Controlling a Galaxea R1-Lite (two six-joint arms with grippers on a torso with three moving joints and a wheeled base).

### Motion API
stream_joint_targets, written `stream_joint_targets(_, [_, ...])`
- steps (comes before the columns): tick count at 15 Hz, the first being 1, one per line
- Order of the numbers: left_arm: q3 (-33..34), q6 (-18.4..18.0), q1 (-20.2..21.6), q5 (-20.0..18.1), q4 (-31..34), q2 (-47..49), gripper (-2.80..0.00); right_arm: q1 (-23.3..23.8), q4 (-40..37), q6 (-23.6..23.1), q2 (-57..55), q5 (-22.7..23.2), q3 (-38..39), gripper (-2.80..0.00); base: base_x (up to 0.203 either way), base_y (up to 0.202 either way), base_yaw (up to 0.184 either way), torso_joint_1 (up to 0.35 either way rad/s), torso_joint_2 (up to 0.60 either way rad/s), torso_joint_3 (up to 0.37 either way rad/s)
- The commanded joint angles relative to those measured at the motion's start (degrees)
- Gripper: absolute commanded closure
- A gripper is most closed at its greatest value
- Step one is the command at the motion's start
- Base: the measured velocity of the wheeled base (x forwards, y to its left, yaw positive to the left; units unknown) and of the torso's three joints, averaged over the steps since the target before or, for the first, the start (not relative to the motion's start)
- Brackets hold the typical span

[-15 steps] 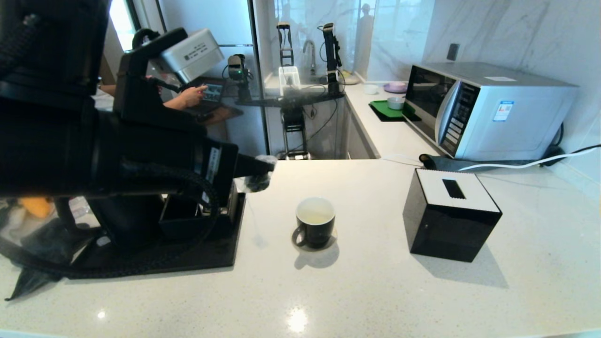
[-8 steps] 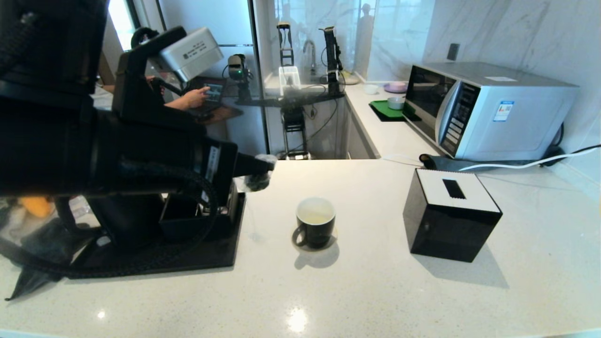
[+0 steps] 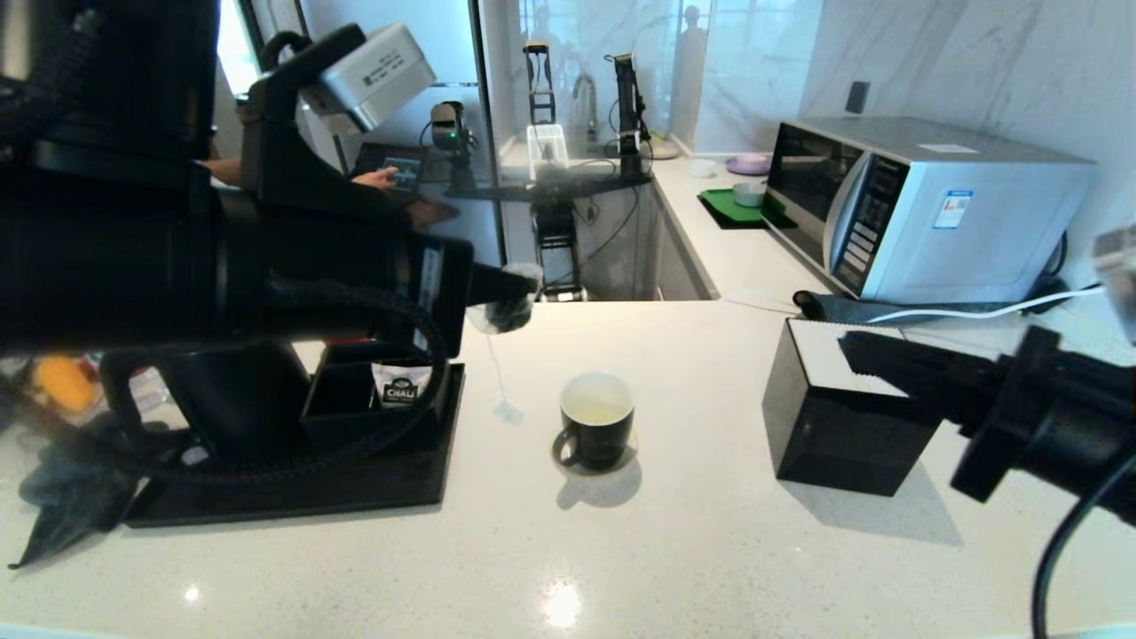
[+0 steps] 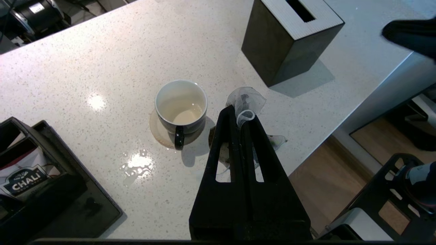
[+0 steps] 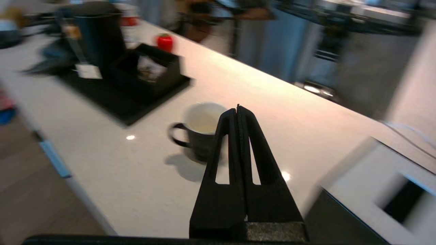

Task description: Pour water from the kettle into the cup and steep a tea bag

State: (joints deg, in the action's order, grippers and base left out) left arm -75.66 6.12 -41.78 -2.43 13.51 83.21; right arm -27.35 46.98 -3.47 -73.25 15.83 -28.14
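left end effector (image 4: pixel 242 115) clamped on tea bag (image 4: pixel 247 100) | cup (image 4: pixel 181 106) just beside, lower | right end effector (image 5: pixel 237 109) closed, empty, farther

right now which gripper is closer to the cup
Left. The left gripper, holding the tea bag, hangs just up and left of the cup. The right gripper sits farther off, over the black tissue box.
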Motion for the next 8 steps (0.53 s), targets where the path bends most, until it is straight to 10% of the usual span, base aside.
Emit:
stream_joint_targets(1, [0.0,-0.1,-0.1,0.0,0.0,0.5,0.00,-2.6,2.4,-0.1,-11.8,7.1,-4.7,0.00,0.000,0.000,0.000,0.000,0.00,0.000])
stream_joint_targets(3, [0.1,0.0,-0.1,0.0,0.0,0.6,0.00,-3.3,2.8,-0.2,-16.2,9.7,-9.9,0.00,0.000,0.000,0.000,0.000,0.00,0.000])
stream_joint_targets(5, [0.1,0.1,-0.1,0.0,-0.1,0.9,0.00,-4.1,3.0,-0.2,-19.8,11.0,-13.8,-2.80,0.000,0.000,0.000,0.000,0.00,0.000])
stream_joint_targets(8, [0.1,0.2,-0.1,0.1,-1.8,1.3,0.00,-6.7,3.0,0.0,-22.6,11.3,-17.1,-2.80,0.000,0.000,0.000,0.000,0.00,0.000])
